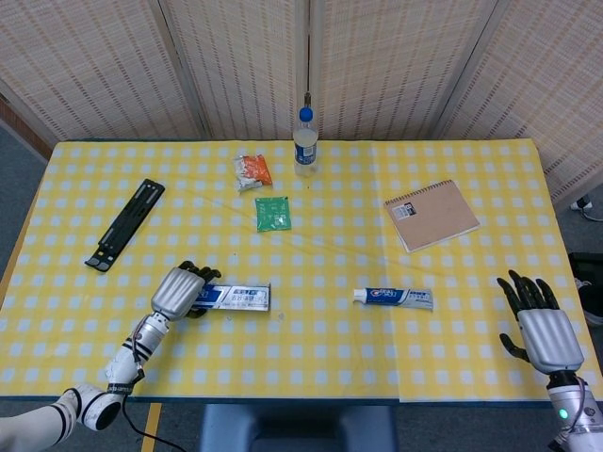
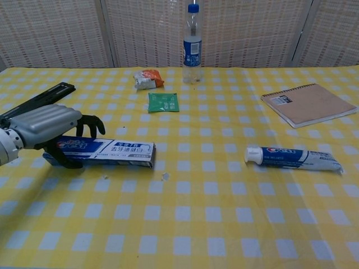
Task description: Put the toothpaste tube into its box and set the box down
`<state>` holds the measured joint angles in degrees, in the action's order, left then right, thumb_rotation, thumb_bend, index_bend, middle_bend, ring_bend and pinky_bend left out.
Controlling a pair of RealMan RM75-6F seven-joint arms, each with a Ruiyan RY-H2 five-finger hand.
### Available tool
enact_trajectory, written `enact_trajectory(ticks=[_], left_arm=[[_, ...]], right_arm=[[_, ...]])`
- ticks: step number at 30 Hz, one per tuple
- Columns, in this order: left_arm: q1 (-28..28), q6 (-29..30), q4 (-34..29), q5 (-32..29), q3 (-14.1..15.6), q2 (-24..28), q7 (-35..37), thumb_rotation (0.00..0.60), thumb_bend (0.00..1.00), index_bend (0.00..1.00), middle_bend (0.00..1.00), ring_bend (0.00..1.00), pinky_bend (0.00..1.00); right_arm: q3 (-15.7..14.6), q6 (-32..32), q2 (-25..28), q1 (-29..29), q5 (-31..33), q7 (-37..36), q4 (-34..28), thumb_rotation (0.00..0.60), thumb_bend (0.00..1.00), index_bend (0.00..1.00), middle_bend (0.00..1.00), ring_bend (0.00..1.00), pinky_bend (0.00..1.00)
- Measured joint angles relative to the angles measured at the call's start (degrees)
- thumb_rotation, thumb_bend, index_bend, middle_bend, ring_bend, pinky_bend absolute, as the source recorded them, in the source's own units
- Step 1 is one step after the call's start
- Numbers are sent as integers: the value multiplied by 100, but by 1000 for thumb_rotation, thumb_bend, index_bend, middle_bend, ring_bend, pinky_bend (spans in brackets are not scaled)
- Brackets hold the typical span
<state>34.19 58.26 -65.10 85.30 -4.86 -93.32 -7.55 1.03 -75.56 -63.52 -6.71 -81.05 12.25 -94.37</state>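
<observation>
The blue-and-white toothpaste box (image 1: 237, 298) (image 2: 115, 152) lies flat at the front left of the yellow checked table (image 1: 311, 348). My left hand (image 1: 179, 290) (image 2: 47, 124) is over the box's left end. Its fingers (image 2: 91, 124) curl down behind the box and the thumb presses the near side, so it grips the box. The toothpaste tube (image 1: 394, 298) (image 2: 294, 158) lies further right with its white cap pointing left, well apart from the box. My right hand (image 1: 542, 330) hovers at the table's front right edge with fingers spread and empty. It shows only in the head view.
A water bottle (image 1: 304, 141) (image 2: 192, 45) stands at the back centre. An orange snack packet (image 1: 252, 170) and a green packet (image 1: 273, 213) lie in front of it. A spiral notebook (image 1: 431, 215) (image 2: 308, 105) is at the right, a black folding stand (image 1: 125, 224) at the left.
</observation>
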Motion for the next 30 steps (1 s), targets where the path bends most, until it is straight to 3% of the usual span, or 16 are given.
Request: enact_trajectory(ticks=[12, 19, 28, 30], left_arm=[[-10, 153, -55, -105, 0, 37, 8, 600, 207, 452, 516, 548, 409], [-93, 394, -477, 2, 65, 275, 160, 600, 208, 459, 524, 550, 418], [-222, 831, -994, 374, 228, 608, 943, 600, 207, 461, 524, 548, 422], [-243, 948, -1087, 477, 257, 670, 1006, 600, 207, 461, 524, 546, 422]], right_arm=[[-14, 80, -68, -45, 36, 87, 31, 600, 325, 0, 0, 0, 0], [-14, 326, -177, -182, 30, -2, 149, 600, 325, 0, 0, 0, 0], [71, 1464, 79, -866, 108, -88, -91, 600, 325, 0, 0, 0, 0], [118, 1823, 195, -1103, 190, -27, -230, 600, 325, 35, 47, 27, 0]])
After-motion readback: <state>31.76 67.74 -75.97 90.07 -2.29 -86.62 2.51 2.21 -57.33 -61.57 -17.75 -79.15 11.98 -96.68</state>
